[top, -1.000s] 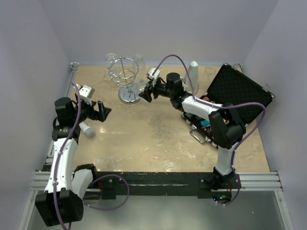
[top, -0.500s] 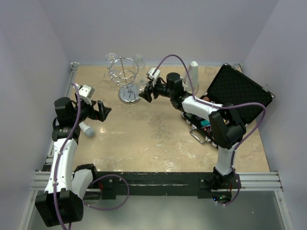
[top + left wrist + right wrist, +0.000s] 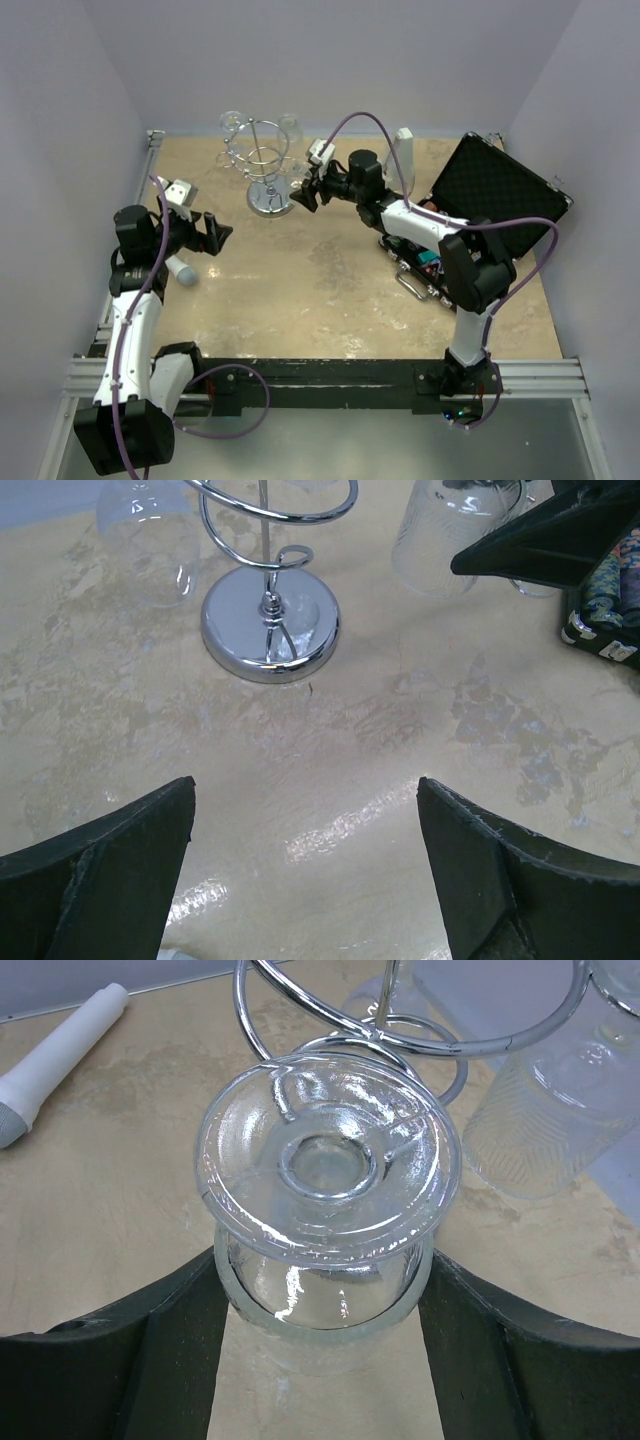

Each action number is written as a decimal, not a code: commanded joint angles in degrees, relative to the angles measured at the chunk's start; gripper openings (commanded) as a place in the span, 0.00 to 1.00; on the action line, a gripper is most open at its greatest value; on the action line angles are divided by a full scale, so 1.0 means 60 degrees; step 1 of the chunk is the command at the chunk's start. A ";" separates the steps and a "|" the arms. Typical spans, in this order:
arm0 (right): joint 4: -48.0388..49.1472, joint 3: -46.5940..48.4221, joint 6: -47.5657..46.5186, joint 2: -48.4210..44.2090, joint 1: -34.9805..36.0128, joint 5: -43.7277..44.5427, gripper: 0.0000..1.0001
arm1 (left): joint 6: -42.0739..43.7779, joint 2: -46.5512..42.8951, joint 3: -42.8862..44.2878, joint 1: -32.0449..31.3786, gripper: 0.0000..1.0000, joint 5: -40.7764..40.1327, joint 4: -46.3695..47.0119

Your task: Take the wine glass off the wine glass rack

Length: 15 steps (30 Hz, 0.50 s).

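While right gripper (image 3: 325, 1305) is pinching the wine glass (image 3: 325, 1165) and left gripper (image 3: 305, 870) is hanging spread, we are risking its foot snagging and toppling the rack (image 3: 268, 630)

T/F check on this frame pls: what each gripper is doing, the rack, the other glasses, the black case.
1. The right gripper is shut on an upside-down clear wine glass. True.
2. The left gripper holds a glass. False: it is open and empty.
3. The chrome wire wine glass rack has tipped over. False: it stands upright on its round disc base.
4. A second, ribbed clear glass hangs beside the held one. True.
5. The black hard case is closed. False: its lid is open.
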 commanded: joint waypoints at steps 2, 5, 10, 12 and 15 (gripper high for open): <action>0.0774 0.0411 -0.0165 -0.0760 0.0045 0.0017 0.46 | -0.0091 -0.0204 -0.0127 0.0055 0.96 0.0204 0.0401; 0.0758 0.0427 -0.0018 -0.0731 0.0045 -0.0027 0.46 | -0.0076 -0.0190 -0.0127 0.0070 0.96 0.0189 0.0401; 0.0745 0.0309 0.0143 -0.0833 0.0045 -0.0041 0.46 | 0.0201 -0.0248 -0.0127 0.0055 0.95 0.0334 0.0343; 0.0482 0.0368 0.0230 -0.0935 0.0045 -0.0158 0.45 | 0.0552 -0.0306 -0.0098 0.0040 0.93 0.0336 0.0197; -0.0031 0.0441 0.0187 -0.1359 0.0002 -0.0406 0.44 | 0.1619 -0.0365 0.0019 -0.0091 0.93 0.0335 -0.0300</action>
